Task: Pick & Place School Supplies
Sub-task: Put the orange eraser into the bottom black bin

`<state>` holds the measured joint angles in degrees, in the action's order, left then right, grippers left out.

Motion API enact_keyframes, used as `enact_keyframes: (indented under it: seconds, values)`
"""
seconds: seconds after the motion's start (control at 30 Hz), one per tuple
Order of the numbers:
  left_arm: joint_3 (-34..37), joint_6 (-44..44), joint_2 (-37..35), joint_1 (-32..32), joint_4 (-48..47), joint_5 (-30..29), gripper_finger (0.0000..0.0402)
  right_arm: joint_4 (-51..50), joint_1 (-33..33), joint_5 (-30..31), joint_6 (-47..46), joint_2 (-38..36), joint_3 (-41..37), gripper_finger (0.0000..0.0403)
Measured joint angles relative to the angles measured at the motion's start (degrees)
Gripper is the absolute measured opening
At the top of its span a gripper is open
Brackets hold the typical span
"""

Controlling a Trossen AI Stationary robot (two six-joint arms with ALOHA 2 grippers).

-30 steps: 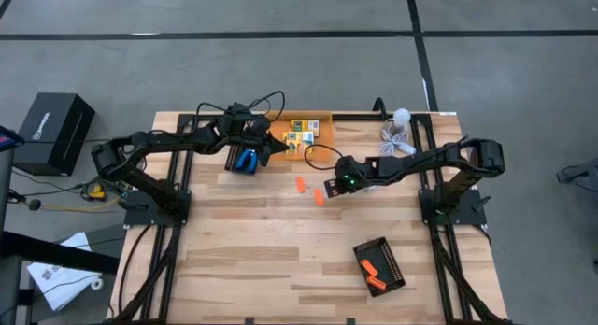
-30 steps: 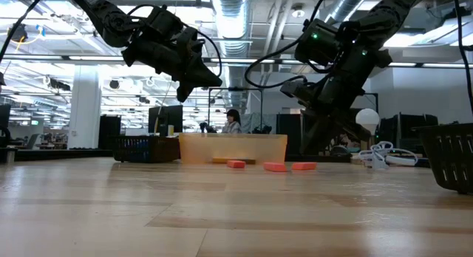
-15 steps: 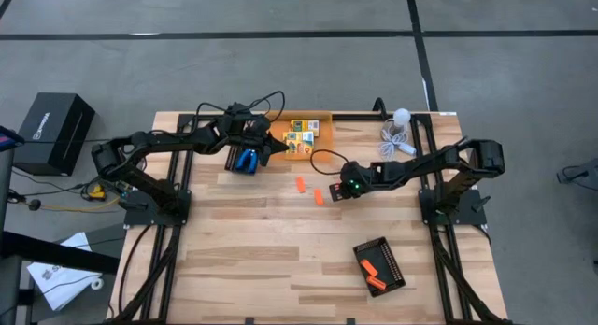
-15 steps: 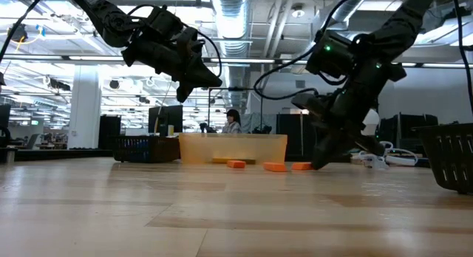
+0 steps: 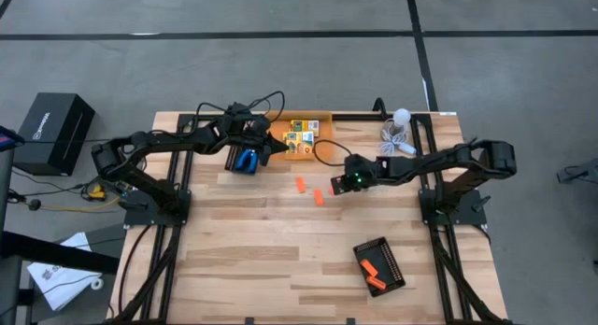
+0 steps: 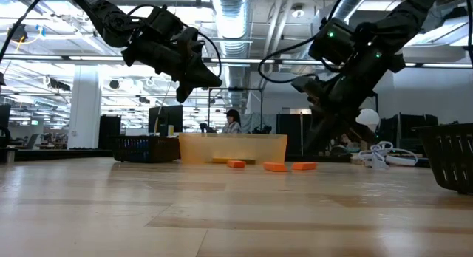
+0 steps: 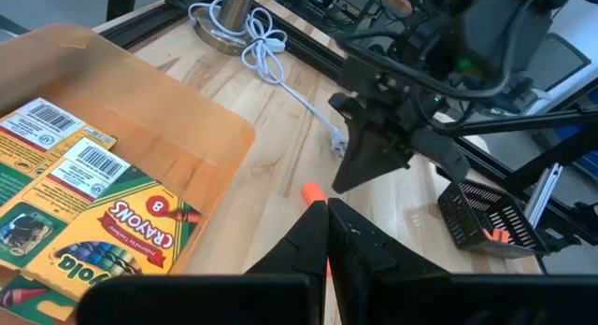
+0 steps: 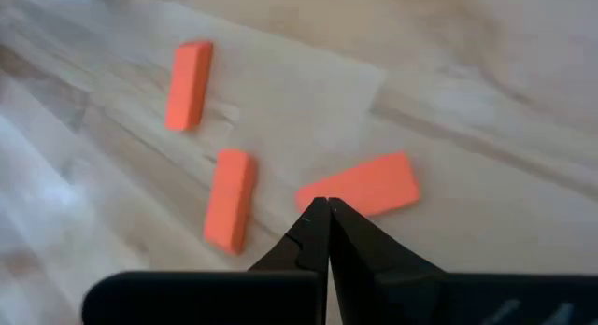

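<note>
right pincer (image 8: 327,205) hangs shut and empty over three orange sticks (image 8: 229,200) mid-surface; next it must open and descend. left pincer (image 5: 277,145) waits shut.

Even overhead lighting, soft shadows. Low view: bright ceiling lights (image 6: 244,46) at top glare; arms silhouetted. Right wrist view: table (image 8: 486,101) blurred toward upper edge, sticks (image 8: 360,185) sharp.

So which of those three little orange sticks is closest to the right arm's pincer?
The wide one lying crosswise, right at the tips of the shut right gripper. The other two orange sticks lie lengthwise, farther out.
</note>
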<state>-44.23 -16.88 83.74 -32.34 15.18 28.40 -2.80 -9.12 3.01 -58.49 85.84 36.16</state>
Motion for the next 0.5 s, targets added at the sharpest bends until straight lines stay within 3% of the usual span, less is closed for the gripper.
enact_keyframes:
  seconds: [0.5]
  values:
    - [0.0, 0.1, 0.0, 0.0, -0.2, 0.0, 0.0002, 2.7, -0.7, -3.0, 2.0, 3.9, 0.0, 0.0]
